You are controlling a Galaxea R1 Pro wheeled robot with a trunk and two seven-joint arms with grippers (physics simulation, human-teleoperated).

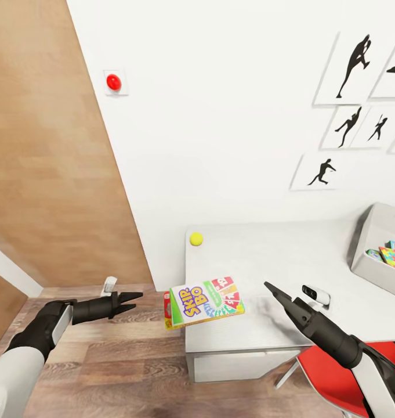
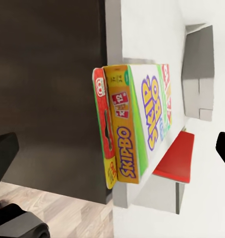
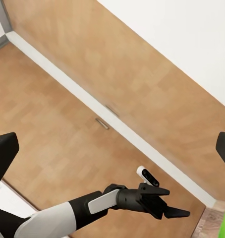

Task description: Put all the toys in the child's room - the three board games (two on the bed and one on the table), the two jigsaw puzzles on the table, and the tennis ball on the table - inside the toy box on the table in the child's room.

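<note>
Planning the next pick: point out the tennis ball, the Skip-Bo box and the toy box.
tennis ball (image 1: 196, 238), head view, its centre.
Skip-Bo box (image 1: 207, 301), head view, printed top face.
toy box (image 1: 372, 244), head view, grey outer wall.

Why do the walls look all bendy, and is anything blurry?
Head view: the wide lens tilts the wall and table edges; faint shadow under the right claw. Left wrist view: Skip-Bo box sharp, the claw's fingertips at the frame edges blurry.

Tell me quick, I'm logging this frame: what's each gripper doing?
Left gripper: open, holding nothing, off the table's edge near the game boxes.
Right gripper: open, empty, over the table.
</note>
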